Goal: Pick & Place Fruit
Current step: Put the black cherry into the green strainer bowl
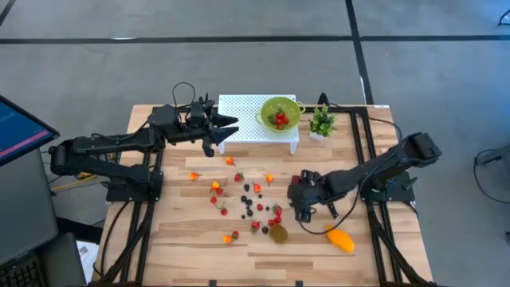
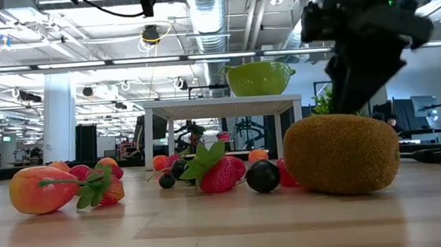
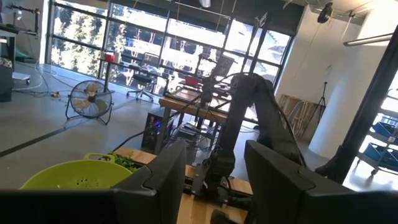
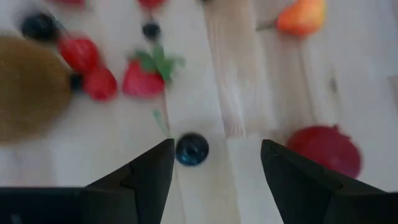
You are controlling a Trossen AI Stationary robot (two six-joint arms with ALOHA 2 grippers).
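Small red, orange and dark fruit pieces [image 1: 249, 199] lie scattered on the wooden table. A brown kiwi [image 1: 278, 233] and an orange-yellow mango [image 1: 341, 239] rest near the front edge. My right gripper [image 4: 214, 148] is open and slants down over the right end of the scatter [image 1: 303, 206]. A dark berry [image 4: 191, 149] lies on the table just ahead of its left finger, untouched. My left gripper [image 3: 214, 152] is open and empty. It is held level and high beside the white stand [image 1: 225, 127], facing the green colander [image 3: 74, 177].
The green colander [image 1: 280, 112], holding red fruit, stands on a white perforated stand [image 1: 239, 108] at the table's far side. A small potted plant [image 1: 322, 122] is to its right. A red fruit [image 4: 326, 149] lies by my right gripper's right finger. Strawberries [image 4: 142, 78] lie just ahead.
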